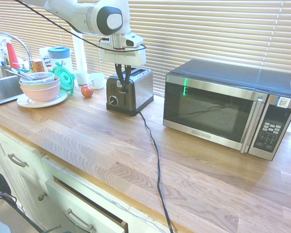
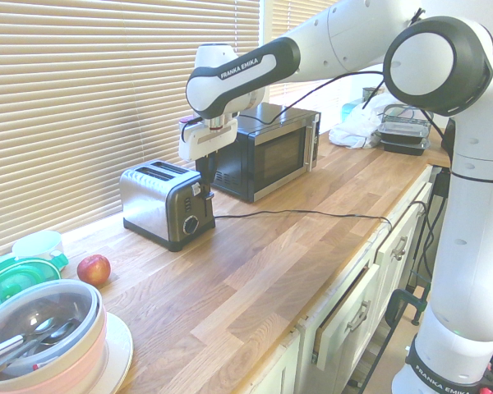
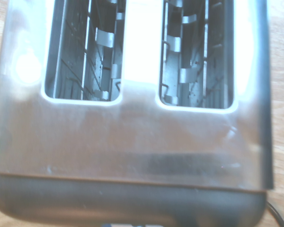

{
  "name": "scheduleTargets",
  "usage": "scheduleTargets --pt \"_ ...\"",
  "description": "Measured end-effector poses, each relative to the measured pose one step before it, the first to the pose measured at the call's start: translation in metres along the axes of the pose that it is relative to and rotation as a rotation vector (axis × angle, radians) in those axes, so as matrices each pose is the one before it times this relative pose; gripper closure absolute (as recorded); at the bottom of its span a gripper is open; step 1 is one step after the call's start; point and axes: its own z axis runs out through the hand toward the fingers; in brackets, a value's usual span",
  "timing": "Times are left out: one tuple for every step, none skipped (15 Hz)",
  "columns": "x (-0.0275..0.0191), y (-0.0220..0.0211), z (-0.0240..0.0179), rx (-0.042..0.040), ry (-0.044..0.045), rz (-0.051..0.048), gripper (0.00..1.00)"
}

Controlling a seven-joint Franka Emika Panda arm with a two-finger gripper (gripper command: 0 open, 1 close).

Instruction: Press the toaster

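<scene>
The toaster point(image 1: 129, 91) is sitting on the wooden tabletop point(image 1: 136, 160) in the upper left of the first exterior view, left of the microwave point(image 1: 228, 109). The gripper point(image 1: 122, 82) is hanging straight down over its black front end, jaws drawn narrow. The wrist view is showing both slots empty.

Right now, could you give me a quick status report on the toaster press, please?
Gripper nearly shut, pointing down over toaster front edge. Both slots empty. Nothing in the way.
</scene>
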Motion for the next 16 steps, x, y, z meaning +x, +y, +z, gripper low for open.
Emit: scheduleTargets --pt "-0.00062 -0.00109 0.00154 -0.00167 -0.00279 -0.00201 1.00" --pt "-0.00060 -0.00077 0.00080 -0.00098 -0.00174 -0.00151 1.00" --pt "-0.00009 -0.00004 0.00054 -0.00091 -0.00129 -0.00012 1.00" --pt "0.00009 -0.00004 0.00116 -0.00097 -0.00160 0.00016 1.00" --pt "0.00021 0.00009 0.00166 -0.00148 -0.00219 0.00047 1.00" --pt "0.00029 0.00019 0.00197 -0.00183 -0.00270 0.00072 1.00" --pt "0.00027 0.00007 0.00241 -0.00188 -0.00331 0.00076 1.00" --pt "0.00037 0.00008 0.00359 -0.00260 -0.00525 0.00132 1.00" --pt "0.00044 -0.00028 0.00442 -0.00157 -0.00535 0.00143 1.00" --pt "0.00047 -0.00048 0.00484 -0.00140 -0.00519 0.00044 1.00" --pt "0.00024 -0.00025 0.00315 -0.00068 -0.00410 -0.00020 1.00" --pt "0.00009 -0.00008 0.00122 0.00067 -0.00225 -0.00029 1.00" --pt "0.00003 0.00003 0.00023 0.00090 -0.00013 -0.00027 1.00" --pt "-0.00002 0.00000 0.00031 0.00091 0.00004 0.00006 1.00" --pt "-0.00016 -0.00001 0.00053 0.00060 -0.00064 0.00016 1.00" --pt "-0.00025 -0.00018 0.00109 -0.00001 -0.00075 -0.00020 1.00"
